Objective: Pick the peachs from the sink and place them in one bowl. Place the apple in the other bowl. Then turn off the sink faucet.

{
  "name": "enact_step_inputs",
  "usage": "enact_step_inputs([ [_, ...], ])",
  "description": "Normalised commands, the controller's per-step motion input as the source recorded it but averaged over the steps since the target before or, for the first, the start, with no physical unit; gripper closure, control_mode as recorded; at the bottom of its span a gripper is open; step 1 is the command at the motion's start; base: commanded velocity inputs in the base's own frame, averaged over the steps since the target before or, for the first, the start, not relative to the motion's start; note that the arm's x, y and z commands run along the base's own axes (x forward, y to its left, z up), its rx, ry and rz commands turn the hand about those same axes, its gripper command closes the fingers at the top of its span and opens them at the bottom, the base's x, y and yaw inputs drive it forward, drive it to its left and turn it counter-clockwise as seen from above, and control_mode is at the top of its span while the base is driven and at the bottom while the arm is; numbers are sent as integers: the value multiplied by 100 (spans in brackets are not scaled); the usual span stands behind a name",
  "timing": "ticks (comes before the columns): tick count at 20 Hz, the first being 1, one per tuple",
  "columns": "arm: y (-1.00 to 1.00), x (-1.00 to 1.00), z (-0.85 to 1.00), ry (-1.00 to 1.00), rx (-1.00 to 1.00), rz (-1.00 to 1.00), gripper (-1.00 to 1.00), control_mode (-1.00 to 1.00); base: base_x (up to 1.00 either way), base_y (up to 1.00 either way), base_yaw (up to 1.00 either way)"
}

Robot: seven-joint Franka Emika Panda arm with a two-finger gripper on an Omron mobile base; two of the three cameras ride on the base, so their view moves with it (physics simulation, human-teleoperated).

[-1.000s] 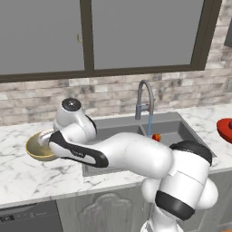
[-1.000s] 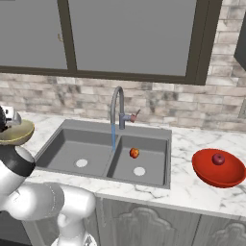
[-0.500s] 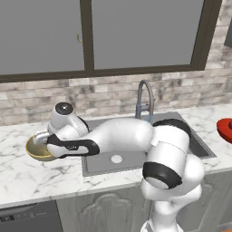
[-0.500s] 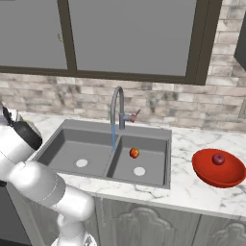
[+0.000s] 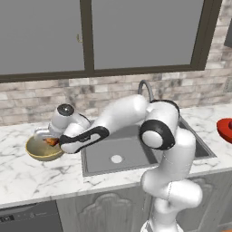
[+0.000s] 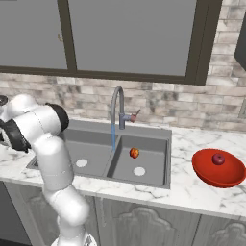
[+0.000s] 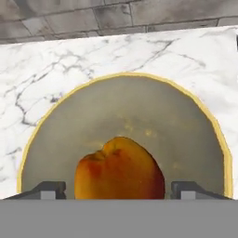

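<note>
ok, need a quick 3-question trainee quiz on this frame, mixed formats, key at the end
1. True or false: the apple already lies in the red bowl.
2. Where is the peach that is not at the gripper? A) in the tan bowl B) in the right sink basin C) on the counter
3. Fill in: the faucet has water ____ from its spout.

Key
1. True.
2. B: that peach lies in the right basin of the sink, near the drain. The other peach sits between the fingers, over the tan bowl.
3. Running: a blue stream falls into the sink.
</note>
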Motion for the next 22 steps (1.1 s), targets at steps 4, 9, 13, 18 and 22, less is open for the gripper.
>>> enact_step_inputs([
  [4, 61, 6, 4, 0, -2, -21, -100, -100, 0, 0, 0],
  [9, 57, -2, 88, -3, -2, -26, -100, -100, 0, 0, 0],
  [13, 60, -33, 100, -17, -9, -24, -100, -100, 0, 0, 0],
  [18, 9, -71, 100, -14, -3, -24, -100, -100, 0, 0, 0],
  [22, -28, -91, 60, 3, -1, -18, -100, -100, 0, 0, 0],
])
